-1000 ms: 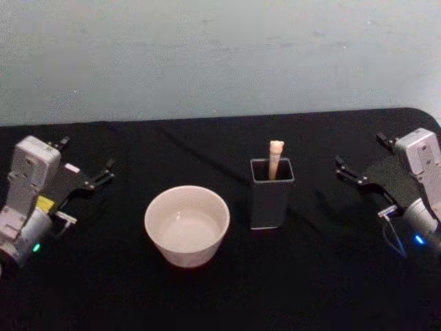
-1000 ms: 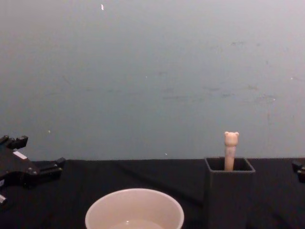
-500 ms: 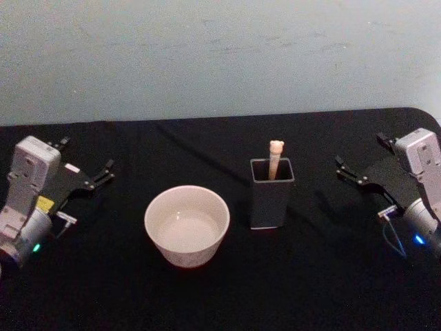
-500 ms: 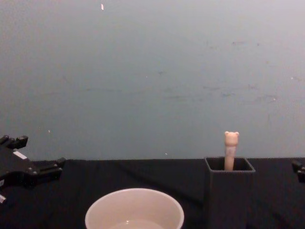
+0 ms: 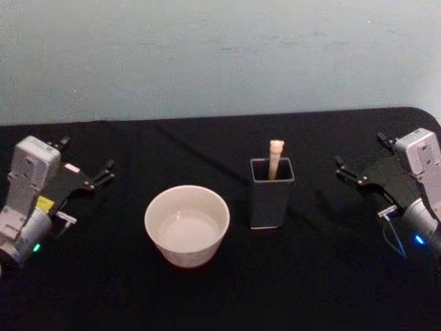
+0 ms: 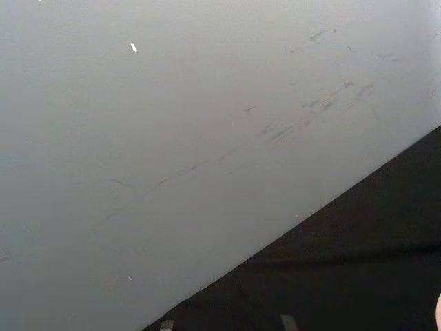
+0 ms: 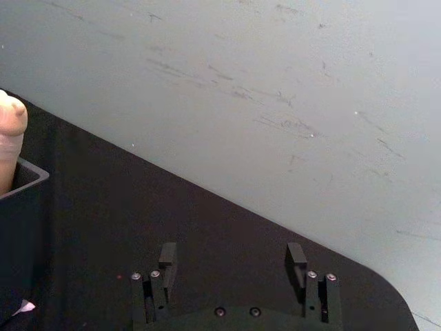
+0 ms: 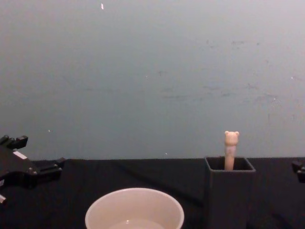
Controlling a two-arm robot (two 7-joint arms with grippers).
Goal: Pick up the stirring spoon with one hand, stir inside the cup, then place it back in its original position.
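Observation:
The stirring spoon (image 5: pixel 275 157) stands upright in the dark grey square holder (image 5: pixel 271 196) right of centre, its bear-head knob (image 8: pixel 231 138) poking above the rim. To the holder's left sits the wide cream-white cup (image 5: pixel 187 224). My left gripper (image 5: pixel 86 158), with a small white label, hovers open at the table's left side, well away from the cup. My right gripper (image 5: pixel 362 153) hovers open at the right, apart from the holder. In the right wrist view its fingers (image 7: pixel 167 258) stand wide apart with nothing between them, and the spoon knob (image 7: pixel 10 127) shows farther off.
A black cloth (image 5: pixel 220 289) covers the table, with a plain pale wall (image 8: pixel 152 71) behind it. The table's rounded far right corner (image 5: pixel 424 114) lies behind the right gripper. There is open room between each gripper and the two objects.

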